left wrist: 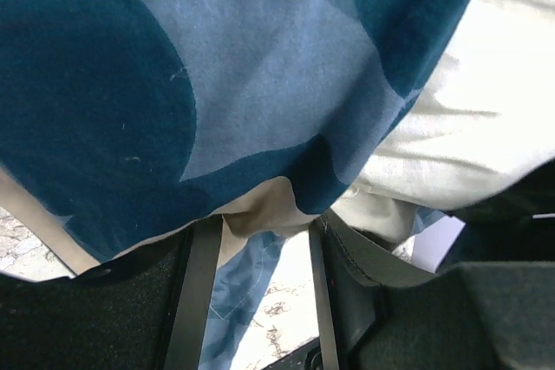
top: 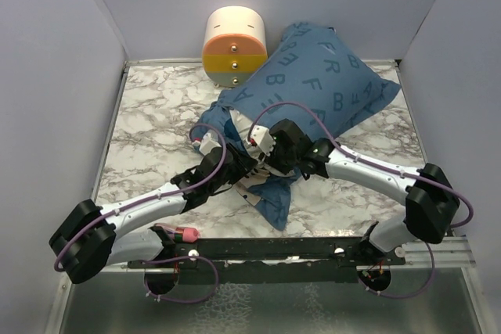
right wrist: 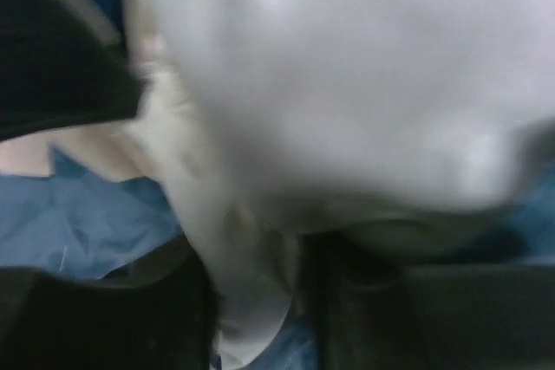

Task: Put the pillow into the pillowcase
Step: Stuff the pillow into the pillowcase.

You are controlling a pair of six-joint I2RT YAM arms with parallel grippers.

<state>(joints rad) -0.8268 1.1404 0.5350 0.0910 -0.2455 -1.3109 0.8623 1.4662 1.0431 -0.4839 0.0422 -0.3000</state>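
The blue letter-printed pillowcase (top: pixel 313 76) lies plump at the back right, its open end toward the middle of the table. A bit of the white pillow (top: pixel 237 125) shows at that mouth. Both grippers meet there. In the left wrist view my left gripper (left wrist: pixel 260 240) stands open, with the pillowcase (left wrist: pixel 173 67) hem draped over its fingertips and the pillow (left wrist: pixel 486 110) to the right. My left gripper (top: pixel 235 163) sits just left of my right gripper (top: pixel 262 146). In the blurred right wrist view my right gripper (right wrist: pixel 256 301) is closing on a fold of the pillow (right wrist: pixel 347 67), above blue pillowcase (right wrist: pixel 87 223) cloth.
A cream-and-orange cylinder (top: pixel 233 46) stands at the back, touching the pillowcase's left end. Pale walls close in the marble table (top: pixel 156 115) on three sides. A black rail (top: pixel 313 252) runs along the near edge.
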